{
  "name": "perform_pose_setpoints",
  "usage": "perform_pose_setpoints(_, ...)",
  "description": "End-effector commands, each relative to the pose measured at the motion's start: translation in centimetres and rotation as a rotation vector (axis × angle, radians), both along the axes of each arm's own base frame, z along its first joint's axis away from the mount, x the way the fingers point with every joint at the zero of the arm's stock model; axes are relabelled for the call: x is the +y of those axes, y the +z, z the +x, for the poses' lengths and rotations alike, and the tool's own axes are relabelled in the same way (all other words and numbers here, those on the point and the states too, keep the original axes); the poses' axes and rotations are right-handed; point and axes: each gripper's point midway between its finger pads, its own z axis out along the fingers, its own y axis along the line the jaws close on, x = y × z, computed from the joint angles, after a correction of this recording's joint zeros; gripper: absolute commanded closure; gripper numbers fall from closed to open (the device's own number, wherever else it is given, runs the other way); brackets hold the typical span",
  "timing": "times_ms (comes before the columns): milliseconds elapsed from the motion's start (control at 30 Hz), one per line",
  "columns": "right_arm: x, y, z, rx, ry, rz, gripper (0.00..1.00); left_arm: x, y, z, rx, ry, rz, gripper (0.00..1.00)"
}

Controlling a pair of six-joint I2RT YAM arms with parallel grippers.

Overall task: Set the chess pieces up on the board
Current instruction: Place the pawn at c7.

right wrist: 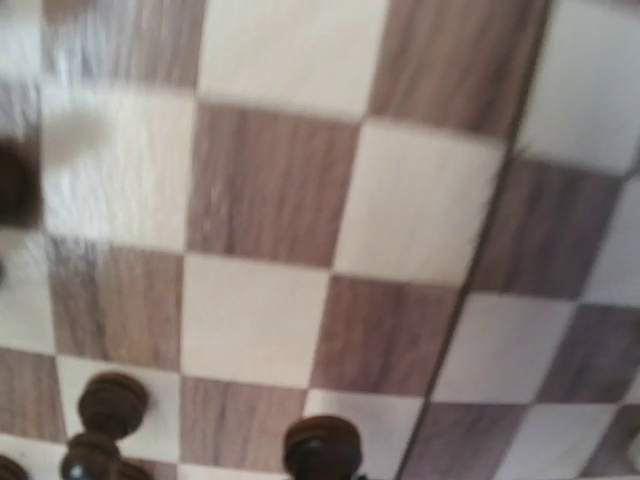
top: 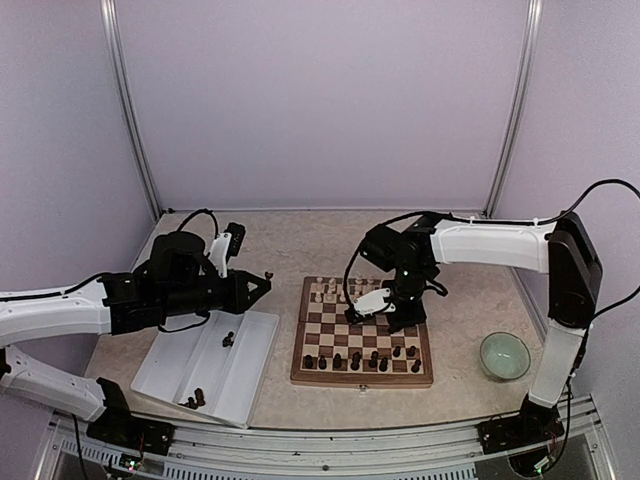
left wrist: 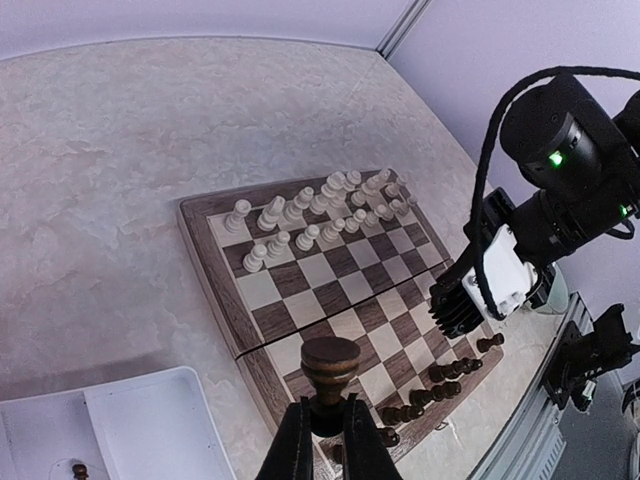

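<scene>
The left arm reaches out low and nearly level from the left side. Its tool points rightward at the board and is clamped shut on a dark piece. That piece is turned wood, glossy, with a round knob over a narrow neck. Its long axis runs upward from the fingertips, knob uppermost. It hangs above the bench near the board's left edge, just past the white tray.

The right arm arches in from the right, elbow high, wrist bent down over the middle of the board. Its tool has black ribbed fingers and a white block behind them. It looks closed, low over the squares, but I cannot tell if anything is pinched in it.

The board is square, with grained brown and cream checks inside a brown frame. The dark chess pieces stand along its near rows, and cream pieces along the far ones. A few more dark ones lie in the smooth plastic tray. A pale green bowl sits off to the right.
</scene>
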Motion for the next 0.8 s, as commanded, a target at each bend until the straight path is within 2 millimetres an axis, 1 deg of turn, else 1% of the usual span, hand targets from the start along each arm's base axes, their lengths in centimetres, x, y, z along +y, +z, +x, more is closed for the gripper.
perform_pose_setpoints(0,2.0,2.1,-0.8,0.032,0.014,0.083,0.98,-0.4,-0.4,-0.3,0.006,-0.013,-0.006,0.98)
perform_pose_setpoints(133,2.5,2.0,-2.1,0.079,0.042,0.088,0.98,-0.4,-0.5,-0.2,0.008,-0.012,-0.004,0.98)
perform_pose_setpoints(200,2.6,1.9,-2.5,0.093,0.053,0.083,0.97,-0.7,0.0,0.0,-0.008,-0.014,-0.023,0.98)
perform_pose_setpoints(433,2.7,1.2,-4.0,0.149,0.077,0.064,0.96,-1.0,-0.2,-0.3,0.005,-0.035,-0.025,0.98)
perform_pose_setpoints(767,2.9,0.3,-4.8,0.171,0.100,0.038,0.95,-0.9,-0.4,-0.3,0.007,-0.030,-0.013,0.98)
